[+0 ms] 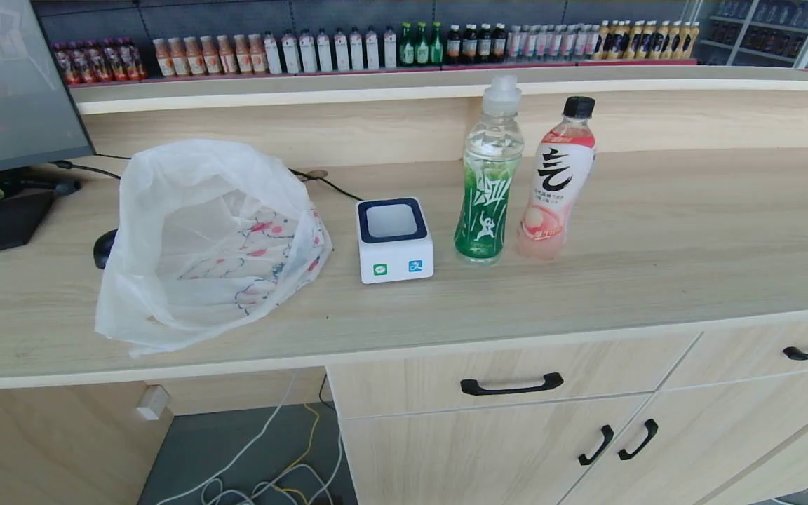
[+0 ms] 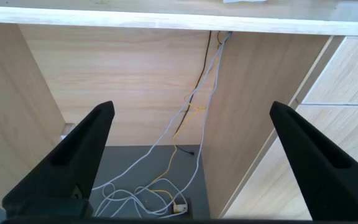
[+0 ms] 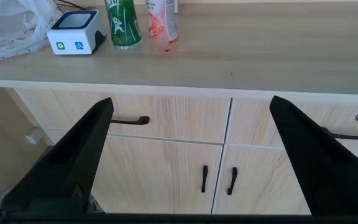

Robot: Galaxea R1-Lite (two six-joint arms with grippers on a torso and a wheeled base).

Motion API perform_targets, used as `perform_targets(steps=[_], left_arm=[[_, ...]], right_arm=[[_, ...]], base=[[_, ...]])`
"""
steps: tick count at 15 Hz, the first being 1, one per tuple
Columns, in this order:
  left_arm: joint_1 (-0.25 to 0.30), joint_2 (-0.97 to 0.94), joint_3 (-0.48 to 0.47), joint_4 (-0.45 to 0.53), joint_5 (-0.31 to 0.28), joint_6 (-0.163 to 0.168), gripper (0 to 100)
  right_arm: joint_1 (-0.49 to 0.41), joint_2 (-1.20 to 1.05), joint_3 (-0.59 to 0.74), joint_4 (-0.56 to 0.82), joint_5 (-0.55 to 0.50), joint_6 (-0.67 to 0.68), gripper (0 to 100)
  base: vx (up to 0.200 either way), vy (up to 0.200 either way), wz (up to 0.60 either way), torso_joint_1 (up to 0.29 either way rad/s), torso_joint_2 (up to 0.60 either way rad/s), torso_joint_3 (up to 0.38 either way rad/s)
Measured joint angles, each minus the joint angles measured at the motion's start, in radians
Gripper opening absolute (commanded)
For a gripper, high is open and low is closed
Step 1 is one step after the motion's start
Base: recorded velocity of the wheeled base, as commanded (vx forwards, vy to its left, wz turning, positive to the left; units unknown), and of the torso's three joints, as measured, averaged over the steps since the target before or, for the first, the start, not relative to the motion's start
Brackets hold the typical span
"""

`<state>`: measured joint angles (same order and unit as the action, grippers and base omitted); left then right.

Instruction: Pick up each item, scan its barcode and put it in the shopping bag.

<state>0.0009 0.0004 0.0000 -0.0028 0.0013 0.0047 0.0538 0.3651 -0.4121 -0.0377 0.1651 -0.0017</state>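
I've got the counter (image 1: 656,231) in the head view. The white scanner (image 1: 395,240) sits mid-counter, window up. At its 9 o'clock the white shopping bag (image 1: 207,238) lies slumped with its mouth open towards me, just beside the scanner. At the scanner's 3 o'clock the green bottle (image 1: 488,175) stands upright, and at that bottle's 3 o'clock, just beside it, is the pink bottle (image 1: 557,182), also upright with a black cap. A monitor (image 1: 11,77) sits at 10 o'clock from the bag. My left gripper (image 2: 191,109) has its fingers spread wide, holding nothing, low in front of the recess with loose cables (image 2: 185,124). My right gripper (image 3: 191,102) is likewise wide apart and empty, facing the cabinet doors (image 3: 166,168) below the counter edge.
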Motion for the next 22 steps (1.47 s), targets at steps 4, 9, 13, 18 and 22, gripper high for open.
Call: perform_targets(steps=[4, 9, 13, 18, 22], left_arm=[[0.0, 0.0, 0.0, 0.0, 0.0, 0.0, 100], [0.0, 0.0, 0.0, 0.0, 0.0, 0.0, 100], [0.0, 0.0, 0.0, 0.0, 0.0, 0.0, 100], [0.0, 0.0, 0.0, 0.0, 0.0, 0.0, 100], [0.0, 0.0, 0.0, 0.0, 0.0, 0.0, 100]], right_arm=[[0.029, 0.152, -0.036, -0.11, 0.001, -0.018, 100], [0.084, 0.385, -0.038, -0.481, 0.0, -0.081, 100], [0.2, 0.543, -0.068, -0.636, -0.064, -0.138, 100], [0.278, 0.709, -0.201, -0.664, -0.137, -0.139, 100], [0.288, 0.863, -0.304, -0.745, -0.138, -0.138, 100]], base=[[0.0, 0.0, 0.0, 0.0, 0.0, 0.0], [0.0, 0.0, 0.0, 0.0, 0.0, 0.0], [0.0, 0.0, 0.0, 0.0, 0.0, 0.0], [0.0, 0.0, 0.0, 0.0, 0.0, 0.0], [0.0, 0.0, 0.0, 0.0, 0.0, 0.0]])
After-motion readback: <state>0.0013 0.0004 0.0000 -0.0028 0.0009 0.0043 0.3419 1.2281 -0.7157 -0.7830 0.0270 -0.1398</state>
